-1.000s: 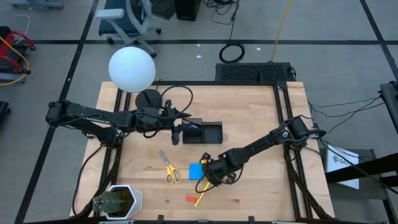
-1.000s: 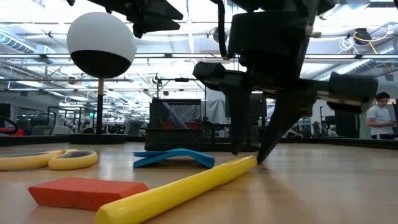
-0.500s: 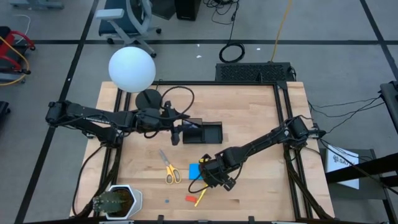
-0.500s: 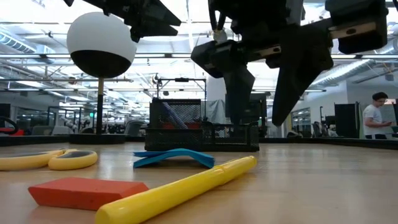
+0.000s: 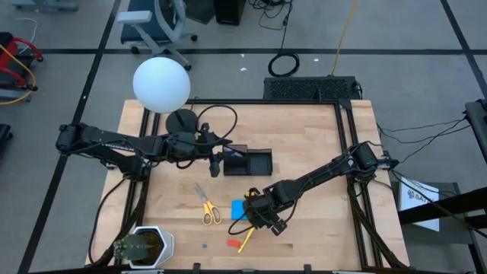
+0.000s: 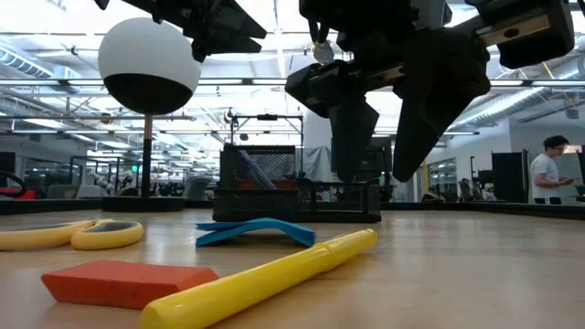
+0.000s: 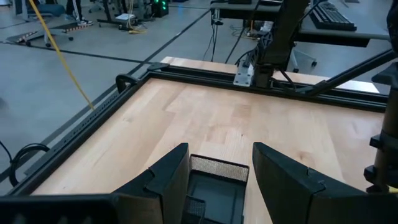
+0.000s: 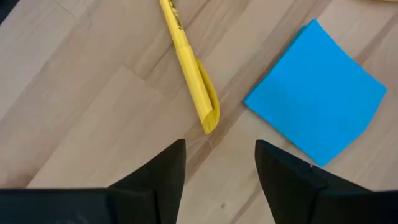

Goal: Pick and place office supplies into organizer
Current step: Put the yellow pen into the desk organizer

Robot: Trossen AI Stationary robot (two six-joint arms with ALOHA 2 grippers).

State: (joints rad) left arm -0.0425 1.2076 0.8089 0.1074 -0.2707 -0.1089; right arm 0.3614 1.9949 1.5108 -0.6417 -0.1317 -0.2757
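Note:
A yellow pencil [image 5: 245, 240] lies on the wood near the table's front, with a red eraser [image 5: 233, 243] beside it. A blue note pad [image 5: 240, 209] and yellow-handled scissors [image 5: 207, 205] lie just behind. My right gripper [image 5: 264, 219] hangs open above the pencil's far end [image 8: 208, 115], fingers pointing steeply down and clear of the table [image 6: 384, 155]. The black mesh organizer [image 5: 249, 162] stands at mid-table with a pen [image 6: 251, 170] in it. My left gripper [image 7: 221, 168] hovers open over the organizer's left end [image 7: 214, 186].
A lamp with a white globe [image 5: 161, 84] and a round black base [image 5: 181, 120] stands at the far left. A white pot [image 5: 143, 247] with something green sits at the near left corner. A person [image 6: 554, 169] stands in the room behind.
My right gripper has risen off the table from beside the pencil's far end, rolled about its own axis, and opened wider. The pencil lies where it lay.

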